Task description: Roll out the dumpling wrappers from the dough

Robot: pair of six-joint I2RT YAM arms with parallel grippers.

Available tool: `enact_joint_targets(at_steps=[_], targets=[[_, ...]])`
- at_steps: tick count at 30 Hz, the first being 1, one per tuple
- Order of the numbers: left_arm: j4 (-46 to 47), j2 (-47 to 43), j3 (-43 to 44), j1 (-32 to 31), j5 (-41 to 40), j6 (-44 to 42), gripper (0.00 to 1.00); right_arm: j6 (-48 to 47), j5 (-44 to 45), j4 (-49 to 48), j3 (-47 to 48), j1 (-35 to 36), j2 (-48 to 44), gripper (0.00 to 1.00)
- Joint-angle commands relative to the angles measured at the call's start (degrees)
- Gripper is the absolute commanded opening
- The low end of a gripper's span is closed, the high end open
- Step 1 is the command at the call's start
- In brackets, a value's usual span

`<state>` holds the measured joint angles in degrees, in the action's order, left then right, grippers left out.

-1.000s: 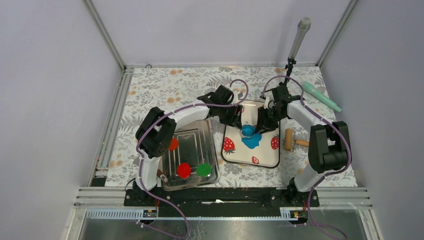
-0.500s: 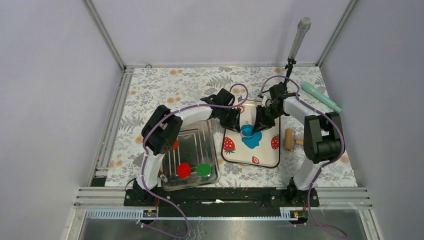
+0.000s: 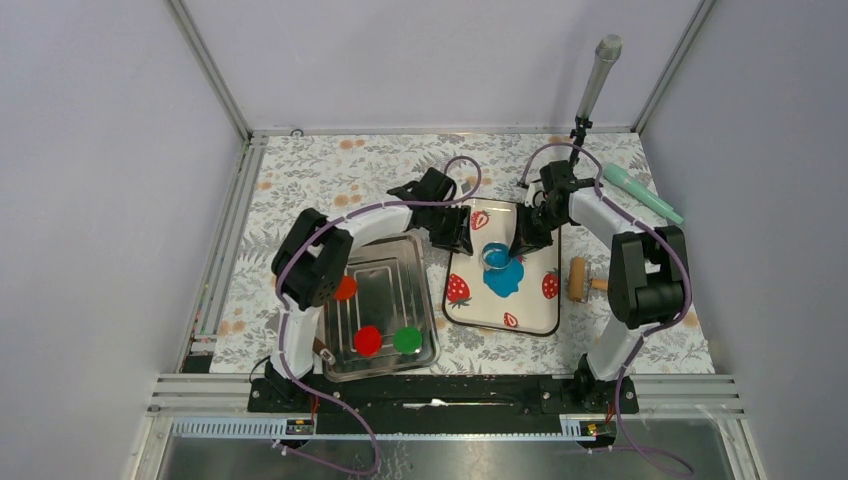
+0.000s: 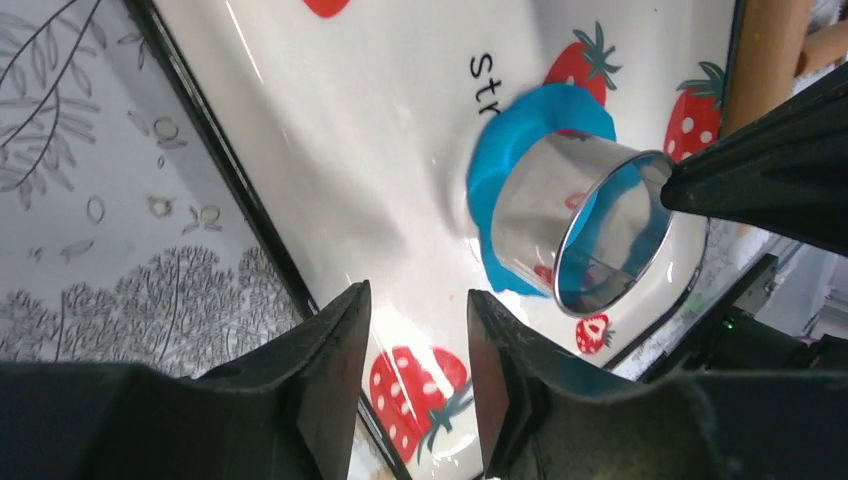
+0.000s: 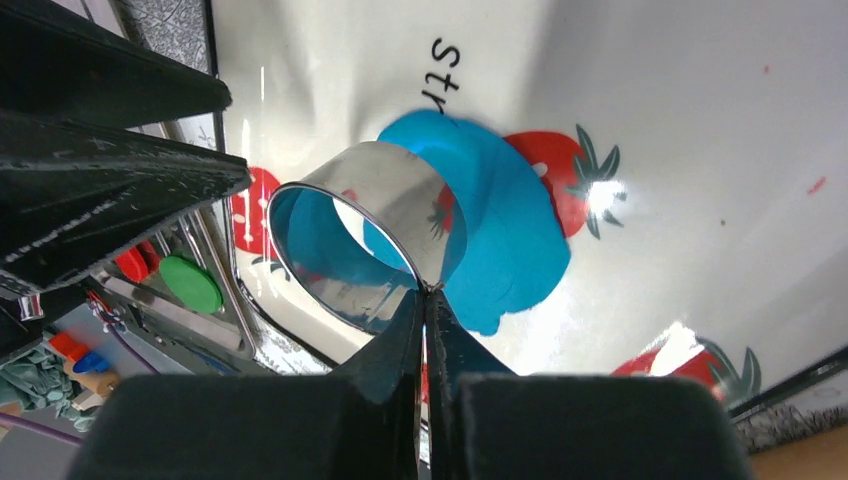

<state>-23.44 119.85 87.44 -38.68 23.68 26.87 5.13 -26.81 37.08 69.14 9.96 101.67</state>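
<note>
**A:** Entry one, the right claw?

**B:** Right claw point(image 5: 425, 300): fingers pressed together, pinching the thin wall of a metal ring point(image 5: 395, 190). It hangs over the middle of the strawberry board point(image 5: 650, 100). I cannot tell if the ring's lower rim touches anything.

**A:** Entry two, the dough?

**B:** Dough point(image 5: 510, 220): bright blue, one flattened ragged patch. It lies on the strawberry board near its centre. The ring is at the patch's far edge, and blue shows reflected inside it.

**A:** Entry three, the left claw?

**B:** Left claw point(image 4: 415, 295): fingers apart, nothing between them. It hangs over the board's left edge, near the ring but apart from it.

**A:** And further out?

**B:** Metal tray point(image 3: 385, 290): just left of the board. It holds a red disc point(image 3: 367, 340), a green disc point(image 3: 406, 339) and an orange-red disc point(image 3: 345, 288) half hidden under the left arm.
Wooden roller point(image 3: 578, 279): just right of the board.
Long green tool point(image 3: 640, 192): right of the board and beyond its far corner.
Table point(image 3: 330, 170): floral-patterned, carrying the board and everything listed around it.
</note>
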Motion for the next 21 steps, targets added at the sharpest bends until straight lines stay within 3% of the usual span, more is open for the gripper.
enact_joint_targets(at_steps=[1, 10, 16, 21], targets=[[4.0, -6.9, -1.6, 0.3, 1.6, 1.1, 0.44, -1.2, 0.7, 3.6, 1.0, -0.2, -5.9, 0.00], [7.3, -5.4, 0.1, -0.9, 4.9, 2.1, 0.42, -3.3, 1.9, 4.2, -4.8, -1.8, -9.7, 0.00], [6.7, -2.0, 3.8, -3.3, 4.9, 1.5, 0.34, -3.9, 1.6, 3.8, -5.8, -2.9, -9.0, 0.00], [6.7, 0.4, 5.4, -4.5, 5.1, 1.9, 0.43, -3.4, 1.2, 2.7, -5.7, -2.9, -8.1, 0.00]])
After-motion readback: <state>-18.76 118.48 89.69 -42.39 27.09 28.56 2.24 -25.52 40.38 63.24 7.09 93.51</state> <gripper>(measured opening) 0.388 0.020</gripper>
